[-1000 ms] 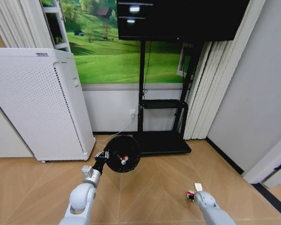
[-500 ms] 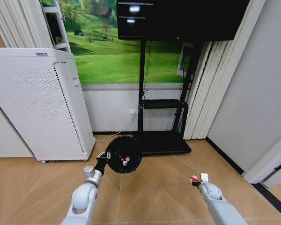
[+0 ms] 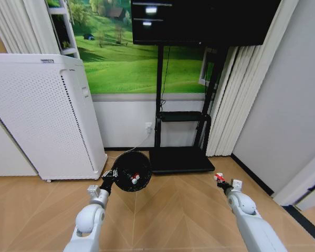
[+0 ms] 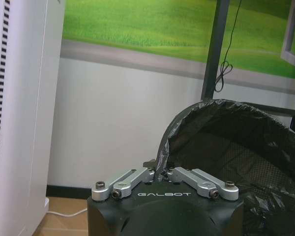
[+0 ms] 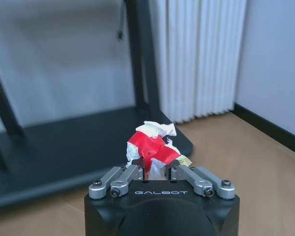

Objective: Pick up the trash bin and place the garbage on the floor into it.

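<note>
Item: trash bin point(image 3: 131, 178), black mesh, lined with a dark plastic bag. The left gripper point(image 4: 160, 173) is pinching its rim with the fingers drawn narrow on it, holding the bin tilted above the floor point(image 3: 178, 215), mouth turned toward the head camera, to the right of the white perforated appliance point(image 3: 42, 115).

Contents: at least 1 red piece point(image 3: 135, 179) is showing inside the bin beside a pale scrap; whether a 2nd item is lying there is too small to tell.

Item: red-and-white packet point(image 5: 152, 147), crumpled. The right gripper point(image 5: 157, 173) is clamping its lower edge between near-closed fingers, carrying it clear of the floor on the robot's right, well apart from the bin, near the black TV stand point(image 3: 181, 157).

Progress, as a judgement: the bin pickup is looking done and some garbage is already sitting inside. The packet is waiting to be brought across and dropped in. No other garbage is lying on the visible floor.

Markings: "GALBOT" is reading in white on both wrist housings. The appliance is bearing a small top label, unreadable.
</note>
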